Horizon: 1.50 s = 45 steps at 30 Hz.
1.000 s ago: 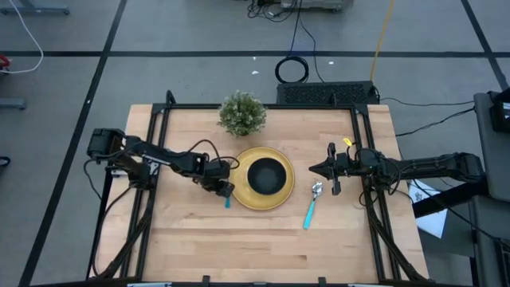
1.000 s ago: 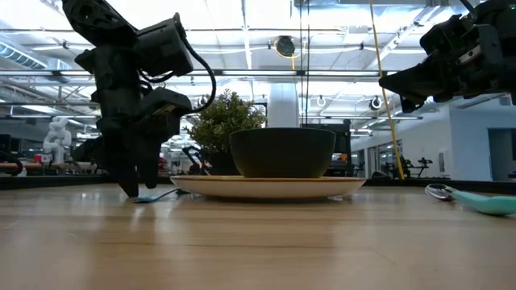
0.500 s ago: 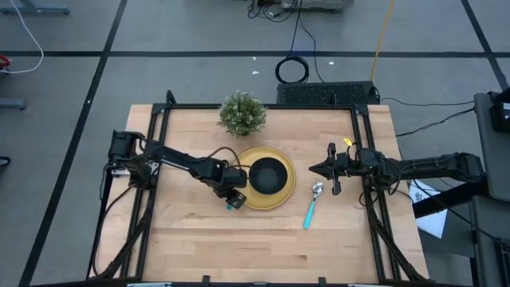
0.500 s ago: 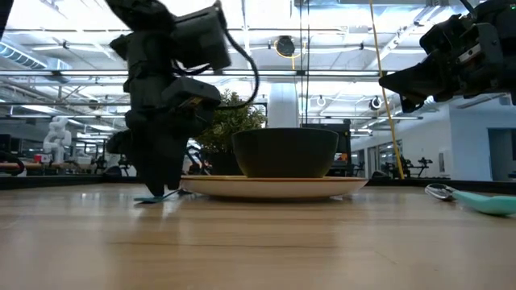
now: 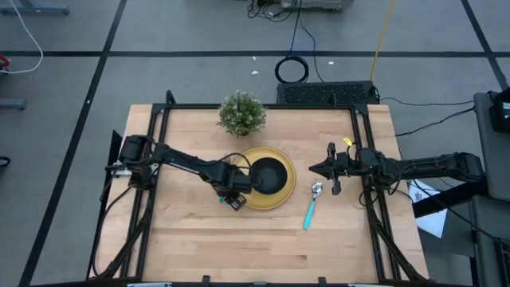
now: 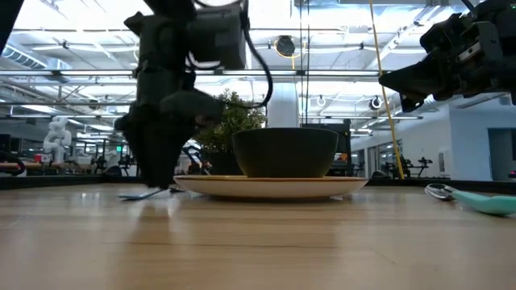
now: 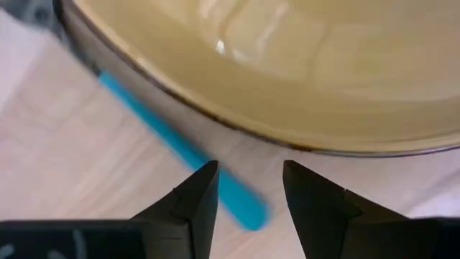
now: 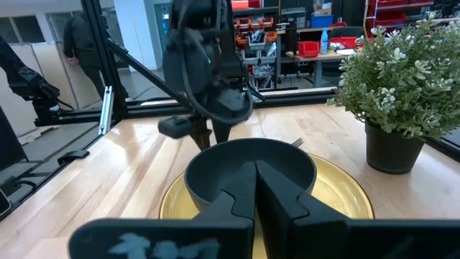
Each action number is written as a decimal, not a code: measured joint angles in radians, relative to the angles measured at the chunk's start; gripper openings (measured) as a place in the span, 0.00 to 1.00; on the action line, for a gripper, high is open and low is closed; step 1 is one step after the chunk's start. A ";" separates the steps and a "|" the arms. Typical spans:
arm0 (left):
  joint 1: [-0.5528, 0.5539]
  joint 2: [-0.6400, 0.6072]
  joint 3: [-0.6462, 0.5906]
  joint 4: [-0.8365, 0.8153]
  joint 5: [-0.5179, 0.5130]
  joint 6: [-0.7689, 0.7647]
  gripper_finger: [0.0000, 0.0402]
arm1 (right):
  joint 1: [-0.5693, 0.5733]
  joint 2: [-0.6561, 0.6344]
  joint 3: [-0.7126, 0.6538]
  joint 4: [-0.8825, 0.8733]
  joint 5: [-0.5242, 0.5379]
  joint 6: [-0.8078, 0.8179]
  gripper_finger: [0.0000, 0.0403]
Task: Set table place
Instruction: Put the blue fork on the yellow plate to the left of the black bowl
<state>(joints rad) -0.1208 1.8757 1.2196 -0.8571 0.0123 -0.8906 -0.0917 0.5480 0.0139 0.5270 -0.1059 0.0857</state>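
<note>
Left gripper hovers, fingers spread, over the fork beside the plate; right gripper, fingers shut, empty, waits by the spoon.

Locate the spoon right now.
In the high view the spoon lies on the table just right of the yellow plate, bowl end toward the shut right tool, which hovers nearby without touching it.

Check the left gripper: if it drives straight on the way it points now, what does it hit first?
Probably the fork's blue handle, lying on the table just ahead of the open left gripper, beside the yellow plate. Depth is unclear.
</note>
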 joint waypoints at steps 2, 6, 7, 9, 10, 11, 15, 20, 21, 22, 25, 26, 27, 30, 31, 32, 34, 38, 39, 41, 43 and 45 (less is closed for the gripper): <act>0.000 -0.003 0.003 0.005 -0.007 -0.001 0.40 | 0.000 0.001 0.000 0.002 0.000 0.006 0.00; 0.000 0.010 0.002 -0.016 -0.016 -0.006 0.40 | 0.000 0.000 0.000 0.003 0.000 0.012 0.00; -0.002 0.011 0.000 -0.021 -0.021 -0.006 0.40 | 0.001 0.001 0.000 0.003 0.000 0.015 0.00; -0.005 0.010 -0.013 -0.029 -0.024 -0.009 0.40 | 0.002 0.001 0.000 0.003 0.000 0.016 0.00; -0.005 0.010 -0.016 -0.032 -0.025 -0.010 0.40 | 0.002 0.001 0.000 -0.001 0.000 0.016 0.00; -0.005 0.010 -0.018 -0.033 -0.026 -0.013 0.40 | 0.002 0.001 0.000 -0.001 0.000 0.016 0.00; -0.005 0.009 -0.017 -0.038 -0.041 -0.011 0.40 | 0.002 0.003 0.000 0.000 0.000 0.011 0.00; -0.002 0.008 -0.017 -0.040 -0.072 -0.003 0.40 | 0.002 0.003 0.000 0.001 0.000 0.011 0.00; 0.000 0.008 -0.017 -0.049 -0.079 -0.002 0.40 | 0.002 0.003 0.000 0.000 0.000 0.011 0.00; 0.004 0.008 -0.017 -0.063 -0.087 -0.002 0.40 | 0.002 0.003 0.000 0.000 0.000 0.011 0.00; 0.014 0.008 -0.017 -0.109 -0.113 -0.002 0.40 | 0.002 0.003 0.000 0.000 0.000 0.015 0.00; 0.018 0.008 -0.017 -0.115 -0.117 -0.004 0.40 | 0.002 0.003 0.000 0.000 0.000 0.015 0.00; 0.022 0.008 -0.017 -0.115 -0.118 -0.005 0.40 | 0.002 0.003 0.000 0.001 0.000 0.015 0.00; 0.032 0.007 -0.028 -0.090 -0.113 -0.013 0.40 | 0.002 0.003 0.000 0.000 0.000 0.015 0.00; 0.032 0.007 -0.033 -0.079 -0.102 -0.018 0.40 | 0.002 0.003 0.000 0.000 0.000 0.015 0.00; 0.034 0.007 -0.039 -0.066 -0.090 -0.021 0.40 | 0.002 0.003 0.000 0.000 0.000 0.015 0.00; 0.036 0.007 -0.049 -0.045 -0.067 -0.029 0.40 | 0.002 0.003 0.000 0.000 0.000 0.015 0.00; 0.036 0.003 -0.065 -0.020 -0.065 -0.037 0.40 | 0.002 0.003 0.000 0.001 0.000 0.015 0.00; 0.036 0.002 -0.065 -0.017 -0.064 -0.038 0.40 | 0.002 0.003 0.000 0.002 0.000 0.015 0.00; 0.036 0.002 -0.066 -0.014 -0.062 -0.038 0.40 | 0.002 0.003 0.000 0.005 0.000 0.015 0.00; 0.036 0.002 -0.066 -0.012 -0.062 -0.036 0.40 | 0.002 0.003 0.000 0.007 0.000 0.015 0.00; 0.036 0.002 -0.068 -0.008 -0.061 -0.036 0.40 | 0.002 0.003 0.000 0.007 0.000 0.017 0.00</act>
<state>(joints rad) -0.0853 1.8782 1.1516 -0.8648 -0.0492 -0.9268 -0.0898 0.5507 0.0143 0.5339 -0.1062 0.1032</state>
